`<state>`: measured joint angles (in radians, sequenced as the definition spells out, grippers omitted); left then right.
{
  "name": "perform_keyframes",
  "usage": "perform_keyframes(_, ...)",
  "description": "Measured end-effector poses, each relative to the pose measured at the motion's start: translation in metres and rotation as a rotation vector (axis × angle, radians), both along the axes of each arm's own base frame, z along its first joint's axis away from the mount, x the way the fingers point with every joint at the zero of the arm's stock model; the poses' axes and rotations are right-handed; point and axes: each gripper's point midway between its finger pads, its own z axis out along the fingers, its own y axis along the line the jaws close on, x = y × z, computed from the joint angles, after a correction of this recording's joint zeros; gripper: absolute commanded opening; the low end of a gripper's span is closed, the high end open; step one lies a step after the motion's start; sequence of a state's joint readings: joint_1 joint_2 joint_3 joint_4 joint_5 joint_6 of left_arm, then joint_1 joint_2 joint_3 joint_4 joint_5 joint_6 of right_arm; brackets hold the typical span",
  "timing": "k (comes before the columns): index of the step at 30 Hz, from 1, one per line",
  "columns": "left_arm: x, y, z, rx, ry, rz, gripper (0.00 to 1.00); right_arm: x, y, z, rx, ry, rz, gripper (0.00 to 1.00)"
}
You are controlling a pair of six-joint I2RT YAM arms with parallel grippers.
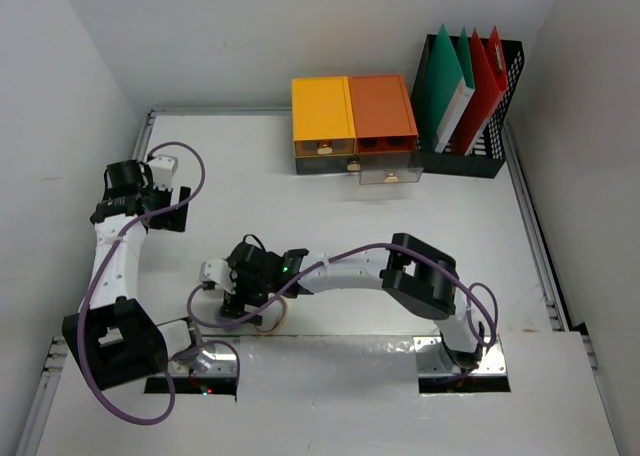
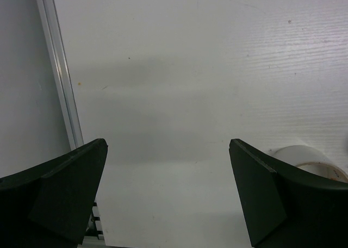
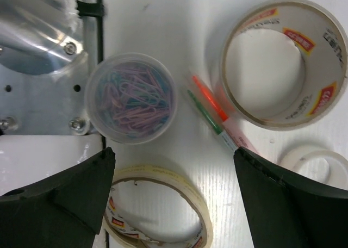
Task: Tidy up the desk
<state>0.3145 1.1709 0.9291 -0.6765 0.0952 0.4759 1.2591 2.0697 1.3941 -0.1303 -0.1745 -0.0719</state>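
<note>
White table (image 1: pixel 330 206) with a thin metal rim spread beneath both arms, closed in by pale walls. The left tool (image 2: pixel 168 150) hung over bare table close to the rim on its left, jaws wide apart and empty. The right tool (image 3: pixel 174 155) gaped too, holding nothing. Just ahead of it stood a tub of paper clips (image 3: pixel 131 98). To the tub's right lay packaged pens (image 3: pixel 215 115), touching a large tape roll (image 3: pixel 293 38). A masking tape roll (image 3: pixel 185 184) lay between the right tool's fingers.
</note>
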Motion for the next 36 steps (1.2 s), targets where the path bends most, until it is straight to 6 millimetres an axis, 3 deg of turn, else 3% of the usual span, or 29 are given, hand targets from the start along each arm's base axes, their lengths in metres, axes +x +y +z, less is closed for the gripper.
perform_keyframes(12, 0.000, 0.000, -0.001, 0.008, 0.003, -0.011, 0.94, -0.015, 0.020, 0.006, 0.084, 0.026, 0.064, 0.88)
perform_keyframes(21, 0.000, 0.001, -0.001, 0.010, 0.004, -0.014, 0.94, -0.013, 0.033, -0.012, 0.077, 0.033, 0.055, 0.88)
perform_keyframes(27, 0.000, 0.001, -0.001, 0.013, 0.005, -0.016, 0.94, -0.011, 0.038, -0.013, 0.090, 0.029, 0.056, 0.85)
perform_keyframes(32, -0.001, 0.001, -0.001, 0.015, 0.006, -0.019, 0.94, -0.012, 0.041, -0.010, 0.105, 0.031, 0.065, 0.74)
perform_keyframes(35, -0.002, 0.000, -0.004, 0.013, 0.012, -0.019, 0.94, -0.014, 0.044, -0.008, 0.121, 0.036, 0.076, 0.62)
perform_keyframes(36, -0.003, 0.000, -0.004, 0.012, 0.014, -0.019, 0.94, -0.015, 0.045, -0.007, 0.126, 0.038, 0.080, 0.53)
